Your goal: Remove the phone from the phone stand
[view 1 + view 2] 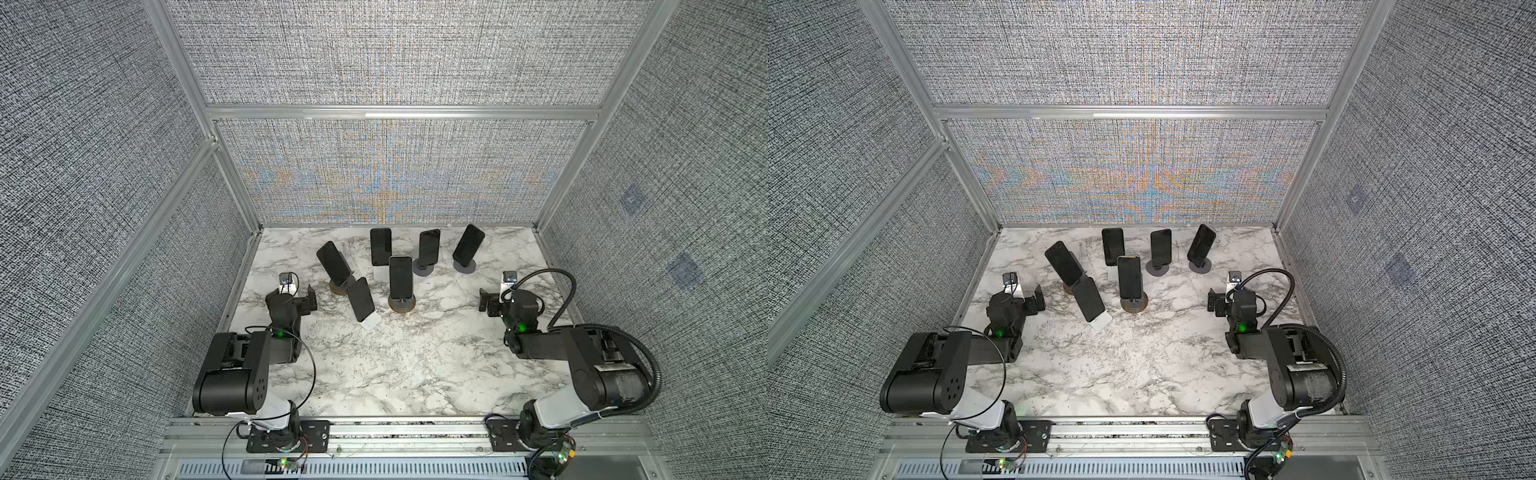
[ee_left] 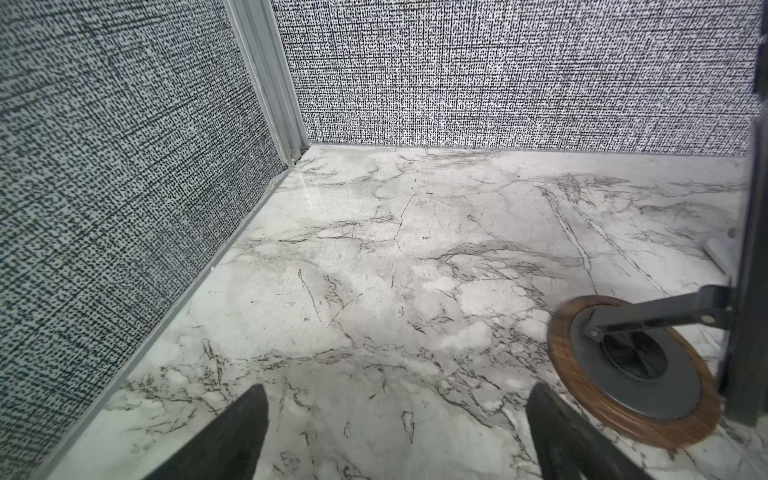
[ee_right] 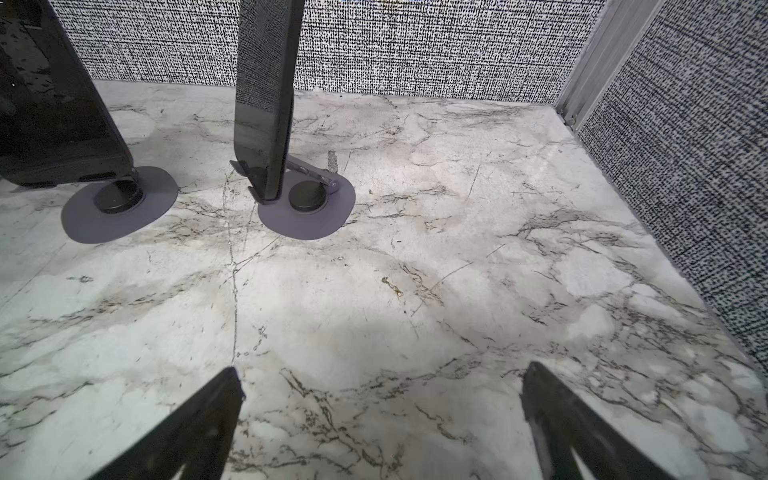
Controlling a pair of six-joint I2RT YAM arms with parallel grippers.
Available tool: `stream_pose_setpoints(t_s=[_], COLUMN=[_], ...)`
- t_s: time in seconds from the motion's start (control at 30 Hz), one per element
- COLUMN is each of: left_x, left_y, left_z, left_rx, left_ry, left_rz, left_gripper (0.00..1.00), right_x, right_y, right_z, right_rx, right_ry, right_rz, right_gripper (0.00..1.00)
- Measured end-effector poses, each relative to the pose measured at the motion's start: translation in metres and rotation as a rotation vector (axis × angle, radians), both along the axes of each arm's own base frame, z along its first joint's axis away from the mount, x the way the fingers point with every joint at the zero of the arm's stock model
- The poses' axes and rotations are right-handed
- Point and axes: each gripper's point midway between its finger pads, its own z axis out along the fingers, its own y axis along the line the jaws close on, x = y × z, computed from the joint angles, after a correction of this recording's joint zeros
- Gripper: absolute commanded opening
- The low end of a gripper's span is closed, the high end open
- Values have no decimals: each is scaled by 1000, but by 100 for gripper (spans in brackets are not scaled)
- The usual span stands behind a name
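The marble worktop (image 1: 415, 365) carries six phone stands, all in its 12 o'clock half, taking 6 o'clock at the arm bases. Every stand holds one dark phone and none is vacant. The left hand (image 1: 309, 297) sits at 9 o'clock and the right hand (image 1: 485, 301) at 3 o'clock, each spread wide, holding nothing and touching nothing. No phone is lifted yet, so the step in hand is the approach. The nearest phone (image 1: 360, 299), its top tilted toward 11 o'clock on a white stand (image 1: 372, 322), is probably the easiest target for the left hand; which phone is meant cannot be told. Close on the long edges above the cradle lip, then lift along the phone's lean so the stand, likely light, is not dragged. Keep clear of the wood-ringed stand (image 1: 338, 287) just behind.
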Motion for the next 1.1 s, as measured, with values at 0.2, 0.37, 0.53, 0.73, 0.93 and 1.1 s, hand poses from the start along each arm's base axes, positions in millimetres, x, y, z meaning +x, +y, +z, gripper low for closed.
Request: stream_pose_setpoints(t_s=[0.2, 0.37, 0.53, 0.73, 0.93, 1.1], left_x=[0, 0, 0, 0, 0, -1], left_y=[0, 0, 0, 0, 0, 0], left_z=[0, 0, 0, 0, 0, 3], left_rx=[0, 0, 0, 0, 0, 1], left_ry=[0, 0, 0, 0, 0, -4], left_rz=[0, 0, 1, 0, 0, 2], left_gripper=[98, 98, 98, 98, 98, 97], right_x=[0, 0, 0, 0, 0, 0], right_y=[0, 0, 0, 0, 0, 0], right_z=[0, 0, 0, 0, 0, 0], right_rx=[0, 0, 0, 0, 0, 0], right_ry=[0, 0, 0, 0, 0, 0], right_rz=[0, 0, 0, 0, 0, 0], right_gripper=[99, 99, 99, 99, 99, 99])
